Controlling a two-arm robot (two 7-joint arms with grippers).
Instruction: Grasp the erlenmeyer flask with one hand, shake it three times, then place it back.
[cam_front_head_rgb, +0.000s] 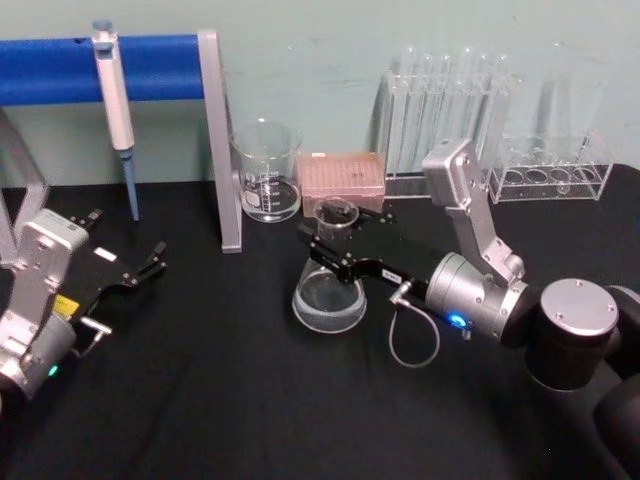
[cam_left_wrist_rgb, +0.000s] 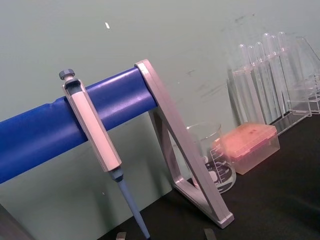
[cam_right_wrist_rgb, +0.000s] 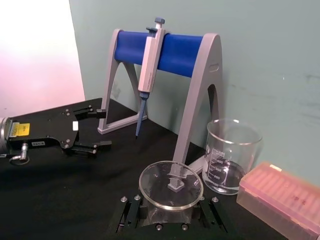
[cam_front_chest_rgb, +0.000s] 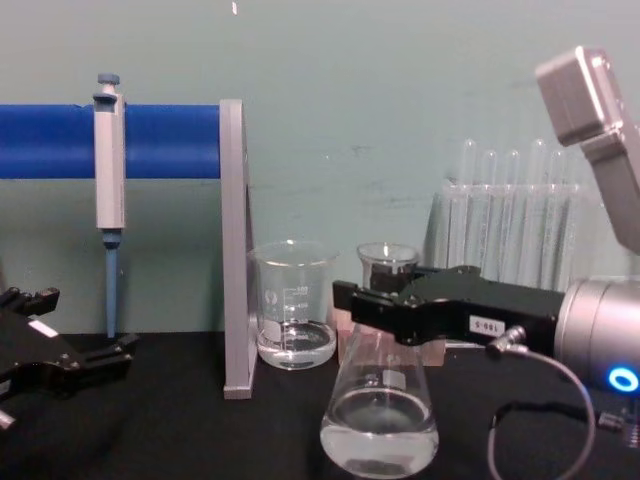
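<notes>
Erlenmeyer flask (cam_front_head_rgb: 328, 298) sits at centre of the head view, lower centre-right in the chest view (cam_front_chest_rgb: 380, 425), w/ a shallow pool of clear liquid in its wide base. The base looks down on the black desk (cam_front_head_rgb: 220, 400), but contact can't be confirmed. The right claw (cam_front_head_rgb: 338, 234) comes in from the right edge of the frame and holds the flask's narrow neck – one black jaw on each side of it, just under the flared rim. In the chest view the claw (cam_front_chest_rgb: 388, 292) crosses the neck at mid-height w/ a small white number label on its side, and a grey cable loops below its silver wrist. In the right wrist view the flask's round rim (cam_right_wrist_rgb: 171, 185) shows between the jaws. Just behind the flask, toward upper centre, stand a glass beaker (cam_front_head_rgb: 268, 172) and a pink tip box (cam_front_head_rgb: 343, 173). Test tubes in a clear rack (cam_front_head_rgb: 450, 110) are at upper right. At upper left a pipette (cam_front_head_rgb: 115, 100) hangs on a blue-barred stand (cam_front_head_rgb: 218, 140). The left claw (cam_front_head_rgb: 128, 236) is at the left edge, low over the desk and well apart from the flask – jaws spread wide, nothing in them.
</notes>
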